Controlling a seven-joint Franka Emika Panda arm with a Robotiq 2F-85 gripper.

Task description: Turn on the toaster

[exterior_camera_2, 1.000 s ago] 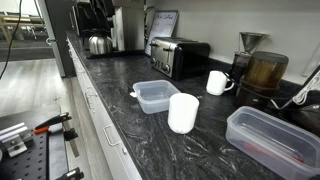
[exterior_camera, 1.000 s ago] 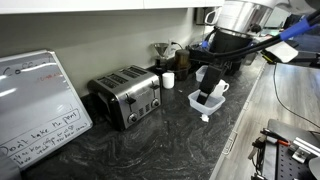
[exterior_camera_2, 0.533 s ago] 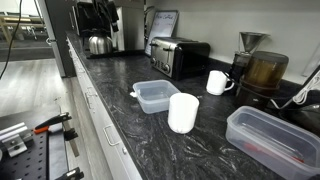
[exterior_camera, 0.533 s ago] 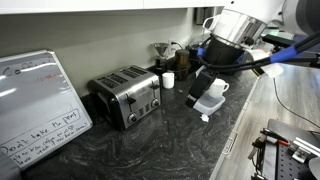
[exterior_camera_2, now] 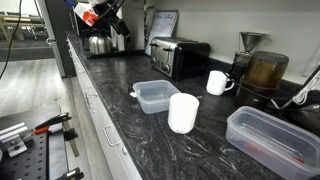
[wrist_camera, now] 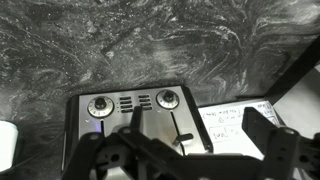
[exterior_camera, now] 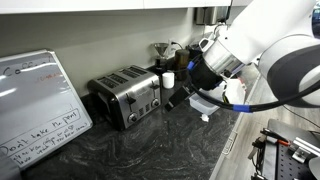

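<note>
The toaster (exterior_camera: 127,95) is a silver four-slot box with a black base, standing on the dark marbled counter beside a whiteboard; it also shows in the other exterior view (exterior_camera_2: 178,55). In the wrist view the toaster's front (wrist_camera: 135,108) faces me, with two knobs and two levers; the right lever (wrist_camera: 183,138) sits between my fingers' lines. My gripper (wrist_camera: 195,128) is open and holds nothing. In an exterior view the gripper (exterior_camera: 180,92) hangs just off the toaster's front, apart from it.
A whiteboard (exterior_camera: 35,100) leans on the wall beside the toaster. A clear container (exterior_camera_2: 155,96), a white cup (exterior_camera_2: 183,112), a mug (exterior_camera_2: 217,82), another clear box (exterior_camera_2: 270,135), a pour-over stand (exterior_camera_2: 262,65) and a kettle (exterior_camera_2: 98,44) share the counter.
The arm has swung from over the clear container toward the toaster's front and fills more of the exterior view. The jaws stay open.
</note>
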